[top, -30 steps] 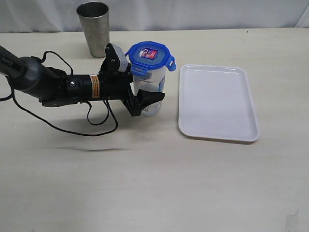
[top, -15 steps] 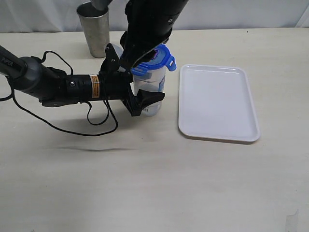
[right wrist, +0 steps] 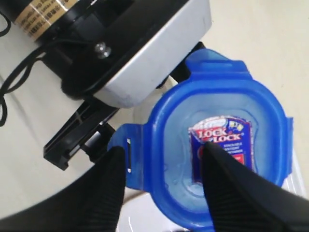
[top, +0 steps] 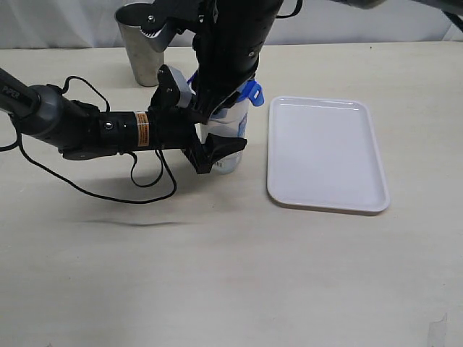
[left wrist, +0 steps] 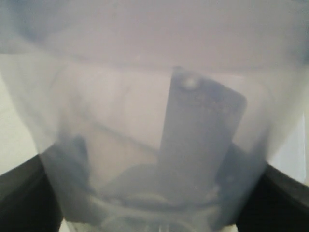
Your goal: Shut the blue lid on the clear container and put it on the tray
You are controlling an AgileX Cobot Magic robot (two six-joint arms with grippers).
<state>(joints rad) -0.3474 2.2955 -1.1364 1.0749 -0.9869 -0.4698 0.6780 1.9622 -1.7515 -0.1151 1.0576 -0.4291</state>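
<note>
**item: clear container with blue lid, held over the counter, beside the tray**

location: you have the clear container (top: 230,129) upright a little above the counter (top: 217,275), left of the tray (top: 325,155) in the exterior view. a narrow strip of counter separates it from the tray's left rim. the blue lid (right wrist: 231,111) sits on top of the container.

left gripper (top: 224,139): it reaches in level from the left. its fingers (left wrist: 21,198) are closed on the container's lower body, one on each side. in the left wrist view the cloudy wall fills the space between them.

right gripper (right wrist: 161,152): it hangs down over the lid from above. its fingers (right wrist: 106,193) are spread apart and hold nothing. one tip lies over the lid's label and the other over a side flap; you cannot tell if either one touches.

edges and room: three of the lid's flaps show in the right wrist view, all sticking outward. the tray's white surface shows from rim to rim. a wide stretch of counter lies in front of both arms. the steel cup (top: 137,50) stands behind the left arm, near the back edge and partly hidden by the right arm. a black cable (top: 145,189) loops on the counter under the left arm.

count: one blue lid, one clear container, one tray, one steel cup, two grippers.
</note>
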